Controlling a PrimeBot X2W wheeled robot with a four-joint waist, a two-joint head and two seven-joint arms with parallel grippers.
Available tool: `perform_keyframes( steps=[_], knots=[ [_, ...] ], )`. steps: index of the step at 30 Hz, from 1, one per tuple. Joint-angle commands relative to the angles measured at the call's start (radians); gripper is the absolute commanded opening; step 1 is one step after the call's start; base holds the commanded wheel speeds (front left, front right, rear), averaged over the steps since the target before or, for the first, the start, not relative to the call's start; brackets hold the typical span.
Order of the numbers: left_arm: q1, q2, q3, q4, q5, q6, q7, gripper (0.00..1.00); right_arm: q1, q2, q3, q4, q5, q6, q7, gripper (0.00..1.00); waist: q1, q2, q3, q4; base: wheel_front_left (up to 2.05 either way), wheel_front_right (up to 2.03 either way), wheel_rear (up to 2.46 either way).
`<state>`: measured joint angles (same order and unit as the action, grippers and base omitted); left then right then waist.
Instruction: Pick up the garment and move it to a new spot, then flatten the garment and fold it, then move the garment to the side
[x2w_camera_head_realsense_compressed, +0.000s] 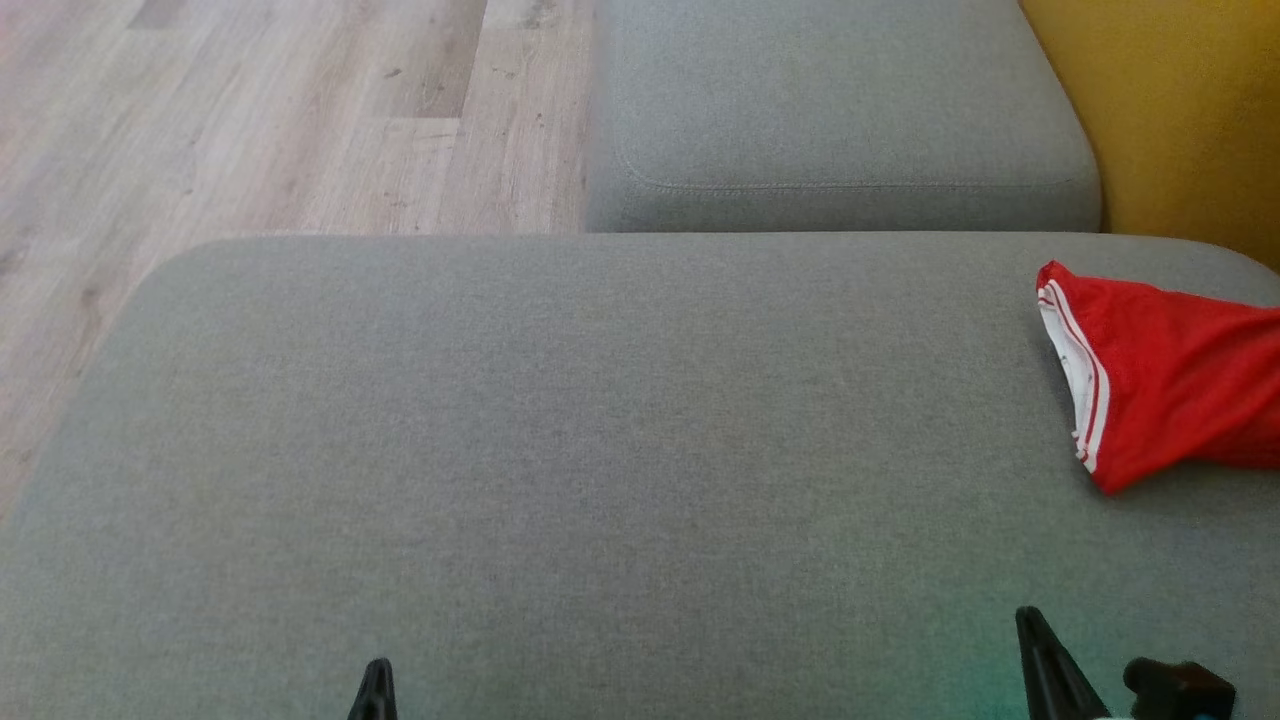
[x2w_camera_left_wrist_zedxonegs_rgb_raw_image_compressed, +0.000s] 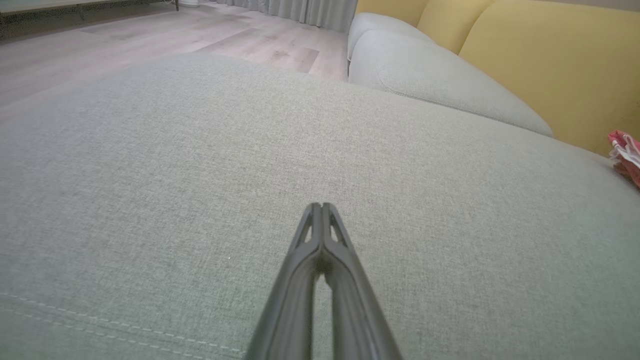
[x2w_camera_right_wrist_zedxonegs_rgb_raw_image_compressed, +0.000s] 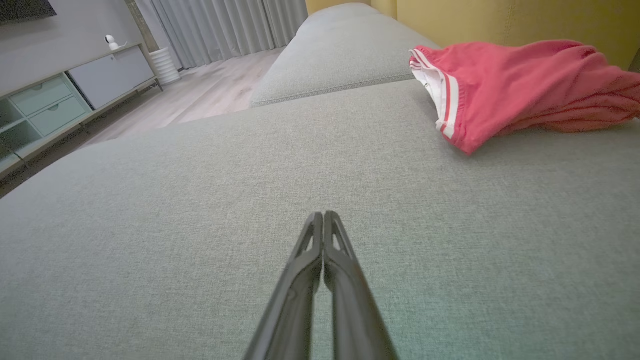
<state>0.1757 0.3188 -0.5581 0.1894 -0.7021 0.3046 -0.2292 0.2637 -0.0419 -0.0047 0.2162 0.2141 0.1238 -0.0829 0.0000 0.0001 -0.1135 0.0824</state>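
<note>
Two grippers: my left gripper (x2w_camera_head_realsense_compressed: 376, 682) and my right gripper (x2w_camera_head_realsense_compressed: 1032, 632) rise from the bottom edge of the head view, the left one low and left of the middle, the right one at the lower right.
Left gripper state: closed, my two dark fingers pressed together at the tips with nothing between them.
Right gripper state: closed as well, tips meeting, empty.
Garment (x2w_camera_head_realsense_compressed: 1170, 390): red cloth with a white band and thin red stripes along one hem. It lies in a loose, rumpled heap, and the right edge of the head view cuts it off.
Garment place: at the far right of the large grey seat cushion (x2w_camera_head_realsense_compressed: 600, 450), close to the yellow backrest (x2w_camera_head_realsense_compressed: 1180, 110).
Garment and grippers: neither gripper touches it. My right gripper is nearer, with the garment ahead of it and off to the right. My left gripper is well apart from it.
Under my grippers: bare grey fabric. I cannot tell whether my fingertips touch it.
Cushion seam: a line of pale stitching crosses the lower left of my left wrist view.
Second cushion (x2w_camera_head_realsense_compressed: 840, 110): grey, lying beyond the large one and against the same yellow backrest.
Floor (x2w_camera_head_realsense_compressed: 250, 120): pale wood planks, beyond the cushion to the left.
Room beyond: a low cabinet (x2w_camera_right_wrist_zedxonegs_rgb_raw_image_compressed: 75, 95) with pale drawers and grey curtains (x2w_camera_right_wrist_zedxonegs_rgb_raw_image_compressed: 225, 25) show in my right wrist view.
</note>
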Motion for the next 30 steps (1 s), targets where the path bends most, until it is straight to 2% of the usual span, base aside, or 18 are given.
perform_keyframes(
  steps=[1, 30],
  knots=[
    [-0.039, 0.002, 0.022, -0.029, -0.017, -0.010, 0.001, 0.00, -0.030, -0.001, -0.004, -0.032, 0.027, 0.000, 0.004, 0.00, 0.0000, -0.0001, 0.001, -0.001, 0.00, 0.00, 0.00],
    [-0.099, -0.058, 0.171, -0.004, -0.236, -0.113, 0.078, 0.00, -0.112, -0.003, -0.029, -0.018, 0.355, 0.002, 0.050, 0.00, 0.0000, -0.0001, 0.029, -0.020, 0.00, 0.00, 0.00]
  ],
)
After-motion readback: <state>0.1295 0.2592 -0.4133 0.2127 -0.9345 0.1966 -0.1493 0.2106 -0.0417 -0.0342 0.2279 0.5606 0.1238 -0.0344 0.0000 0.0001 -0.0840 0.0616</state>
